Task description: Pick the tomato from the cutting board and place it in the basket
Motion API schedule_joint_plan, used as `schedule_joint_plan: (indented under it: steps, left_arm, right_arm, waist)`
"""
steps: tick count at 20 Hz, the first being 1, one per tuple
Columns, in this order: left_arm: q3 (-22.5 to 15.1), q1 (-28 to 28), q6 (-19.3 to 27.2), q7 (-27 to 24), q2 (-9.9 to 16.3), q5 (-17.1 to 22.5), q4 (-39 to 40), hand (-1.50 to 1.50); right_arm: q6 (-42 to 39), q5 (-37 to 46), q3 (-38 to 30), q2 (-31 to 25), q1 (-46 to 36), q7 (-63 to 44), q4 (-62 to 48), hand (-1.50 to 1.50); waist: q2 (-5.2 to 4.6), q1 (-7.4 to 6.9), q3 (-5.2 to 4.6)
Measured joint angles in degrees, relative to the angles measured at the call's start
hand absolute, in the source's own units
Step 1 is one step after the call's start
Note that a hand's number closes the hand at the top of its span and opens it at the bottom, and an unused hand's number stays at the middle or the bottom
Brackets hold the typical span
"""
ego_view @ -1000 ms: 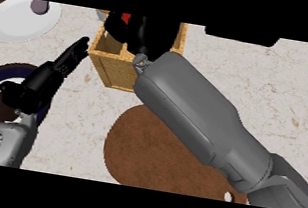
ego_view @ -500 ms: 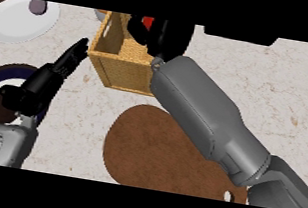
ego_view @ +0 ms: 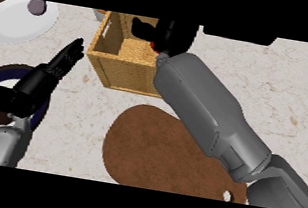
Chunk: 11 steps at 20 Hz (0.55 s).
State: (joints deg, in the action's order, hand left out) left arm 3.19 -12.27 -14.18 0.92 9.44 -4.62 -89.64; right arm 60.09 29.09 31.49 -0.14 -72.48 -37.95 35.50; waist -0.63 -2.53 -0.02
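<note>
- now the right robot hand (ego_view: 169, 33) hangs over the wicker basket (ego_view: 121, 73), its fingers having let go of the tomato (ego_view: 153, 45), of which only a red sliver shows.
- the brown cutting board (ego_view: 154, 149) lies on the desk (ego_view: 291, 107) just in front of the basket, partly under the right forearm.
- the left robot hand (ego_view: 46, 74) rests left of the basket, fingers straight and pressed together.
- a white plate (ego_view: 16, 23) sits at the far left.

Our right hand (ego_view: 169, 36) curls its fingers at the end of a long outstretched forearm; our left hand (ego_view: 52, 70) rests at the view's left, fingers straight.
</note>
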Motion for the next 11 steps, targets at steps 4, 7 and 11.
schedule_joint_plan:
  steps: [4,7,11]
  left_arm:
    - [-0.3,-0.1,0.1,-0.1,-0.3,-0.3,0.0,0.0]
    - [0.4,-0.2,-0.1,-0.1,0.0,0.1,0.6,0.0]
    - [0.5,1.1,0.2,-0.5,-0.1,-0.2,-0.1,0.0]
  right_arm:
    - [1.6,-3.8,-2.0,0.0,-0.6,4.9,0.7,-1.5]
    - [2.5,-6.5,-4.7,0.0,-1.4,7.1,2.2,-1.5]
    - [2.8,-10.7,-9.5,-0.9,0.8,10.0,6.1,-1.5]
  waist:
    - [-0.11,-0.17,0.01]
    - [0.0,0.22,0.01]
    - [0.22,0.95,0.04]
